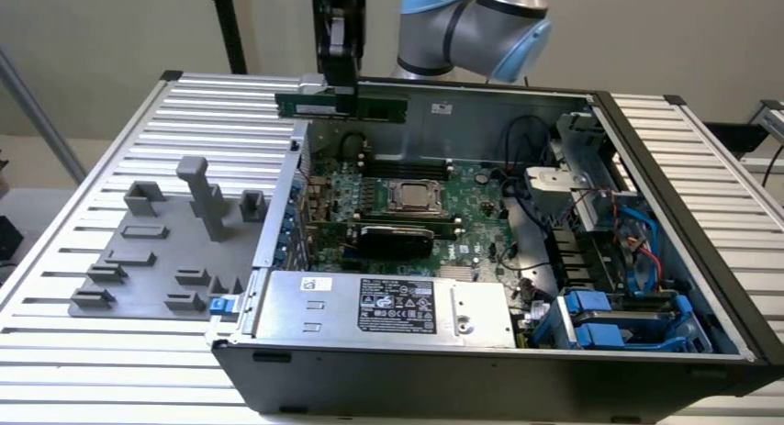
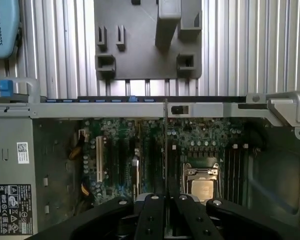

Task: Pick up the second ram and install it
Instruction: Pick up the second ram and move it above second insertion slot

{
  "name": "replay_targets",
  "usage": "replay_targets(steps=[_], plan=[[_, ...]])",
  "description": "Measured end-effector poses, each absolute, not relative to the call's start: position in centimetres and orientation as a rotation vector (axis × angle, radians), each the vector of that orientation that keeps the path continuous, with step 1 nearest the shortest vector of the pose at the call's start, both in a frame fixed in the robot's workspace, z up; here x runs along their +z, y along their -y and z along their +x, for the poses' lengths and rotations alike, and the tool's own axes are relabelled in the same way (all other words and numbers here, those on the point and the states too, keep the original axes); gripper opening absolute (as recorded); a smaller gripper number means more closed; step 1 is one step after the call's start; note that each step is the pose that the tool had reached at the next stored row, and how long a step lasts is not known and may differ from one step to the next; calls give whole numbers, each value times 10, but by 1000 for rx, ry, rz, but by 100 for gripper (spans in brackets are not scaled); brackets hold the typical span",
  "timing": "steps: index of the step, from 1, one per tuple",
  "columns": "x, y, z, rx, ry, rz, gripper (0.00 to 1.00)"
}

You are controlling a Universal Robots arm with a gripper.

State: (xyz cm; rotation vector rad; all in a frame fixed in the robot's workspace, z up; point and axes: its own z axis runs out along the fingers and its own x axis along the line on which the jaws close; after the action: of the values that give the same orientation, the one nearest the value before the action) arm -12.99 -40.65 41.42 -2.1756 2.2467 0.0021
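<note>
The biggest thing I have on screen is the slatted metal table (image 1: 686,168), and on it sits the open computer case (image 1: 490,374), side panel off and its insides facing up. Above the case's far wall is the grey and pale-blue arm (image 1: 490,26). In the wrist view a blue cap (image 2: 1,22) carries dark lettering that I read as "UNIVERSAL ROBOTS".

On the table, on the exterior view's left of the case, lies the grey holder plate (image 1: 147,260) with its upright blocks.

Inside the case, the silver power supply (image 1: 386,306) fills the near end. It has a black label (image 1: 398,307) with white print and marks that I cannot make out, and a small white sticker (image 2: 23,152) with a code I cannot read either. Beyond it lies the green motherboard (image 1: 392,214), with the black-topped expansion card (image 1: 392,234) and then the silver processor socket (image 1: 417,197).

The gripper (image 1: 340,95) is clamped on the second ram (image 1: 367,106). The green stick hangs level in the air above the case's far wall, toward the exterior view's left, well clear of the board. From the wrist I see it edge-on as a thin line between the black fingers (image 2: 150,210), over the board just beside the socket.
</note>
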Motion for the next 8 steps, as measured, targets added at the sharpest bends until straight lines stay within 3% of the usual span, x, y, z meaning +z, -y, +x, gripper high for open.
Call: replay_targets(steps=[8], plan=[[406, 391, -95, 2, -2247, -2176, 13]])
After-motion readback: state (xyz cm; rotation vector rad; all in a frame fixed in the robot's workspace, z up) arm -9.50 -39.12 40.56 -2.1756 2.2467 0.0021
